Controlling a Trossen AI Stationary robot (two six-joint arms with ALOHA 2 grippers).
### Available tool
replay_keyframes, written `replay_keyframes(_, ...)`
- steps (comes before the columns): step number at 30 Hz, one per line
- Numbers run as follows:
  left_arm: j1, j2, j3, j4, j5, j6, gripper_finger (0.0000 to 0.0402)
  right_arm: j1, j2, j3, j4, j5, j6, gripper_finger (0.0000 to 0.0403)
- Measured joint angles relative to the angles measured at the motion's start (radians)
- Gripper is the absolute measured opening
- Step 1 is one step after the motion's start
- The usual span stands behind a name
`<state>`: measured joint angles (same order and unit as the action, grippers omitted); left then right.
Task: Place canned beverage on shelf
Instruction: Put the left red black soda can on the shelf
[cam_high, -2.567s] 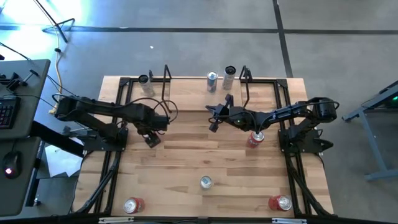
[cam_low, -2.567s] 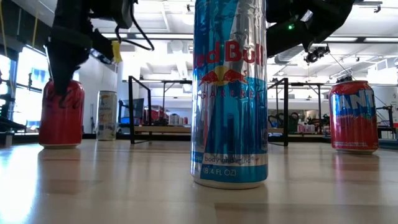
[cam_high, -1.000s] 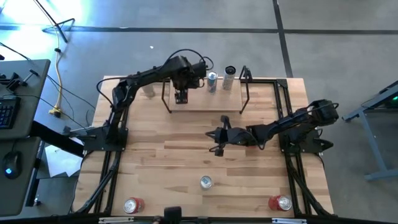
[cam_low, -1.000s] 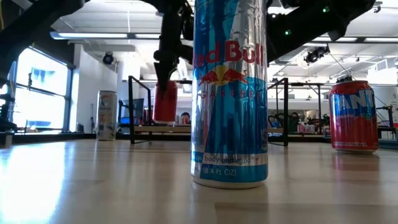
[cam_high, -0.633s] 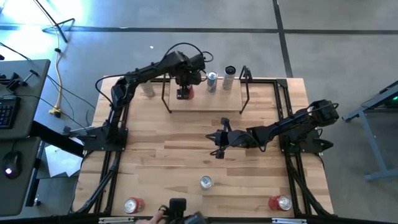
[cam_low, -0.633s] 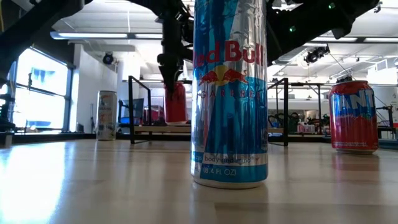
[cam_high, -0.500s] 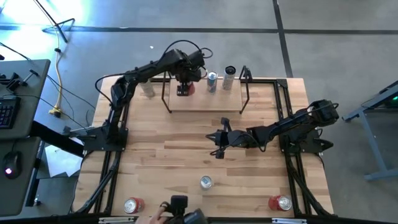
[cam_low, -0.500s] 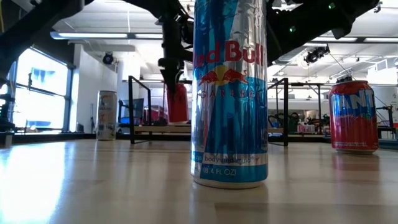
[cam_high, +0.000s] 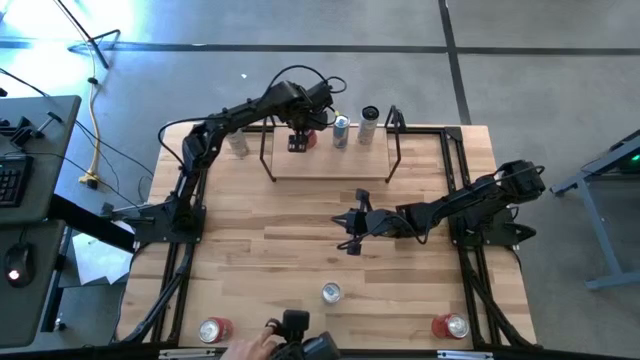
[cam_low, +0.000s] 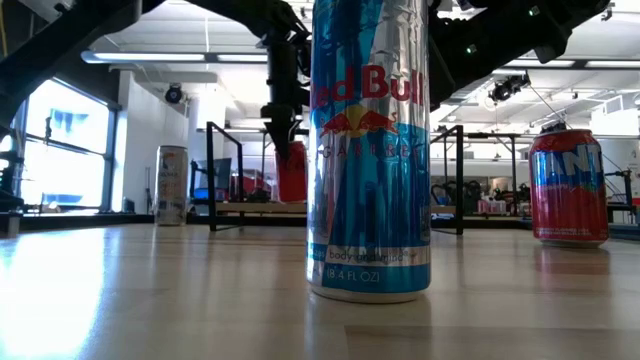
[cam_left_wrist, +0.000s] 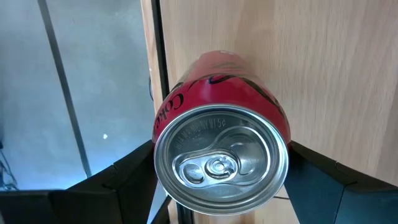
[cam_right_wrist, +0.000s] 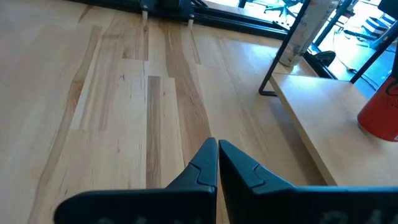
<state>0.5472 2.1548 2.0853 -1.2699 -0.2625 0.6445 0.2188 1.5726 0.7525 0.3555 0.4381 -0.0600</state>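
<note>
Red cola can (cam_left_wrist: 221, 158) stands on the shelf (cam_high: 330, 163) at its far edge, pinched by the left claw (cam_high: 298, 144). Right claw (cam_right_wrist: 217, 163), pressed together, hovers mid-desk (cam_high: 250, 270).

High view: straight down over the whole light-wood worktop (cam_high: 300, 240). Low view: level at worktop height, very near a tall blue-and-silver drink can (cam_low: 369, 150). Left wrist view: close above a red cola can (cam_left_wrist: 221, 155). Right wrist view: along the worktop; this red can also appears there and overhead.
</note>
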Motion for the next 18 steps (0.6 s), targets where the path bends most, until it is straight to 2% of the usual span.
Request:
replay_keyframes(9, -0.006, 0.01, 0.064, -0.055, 0.065, -0.012, 0.0274, 0.0, 0.0, 0.0, -0.001, 0.0, 0.0, 0.0)
replay_keyframes(18, -0.012, 0.01, 0.071, -0.087, 0.069, -0.022, 0.0274, 0.0, 0.0, 0.0, 0.0, 0.0, 0.004, 0.0)
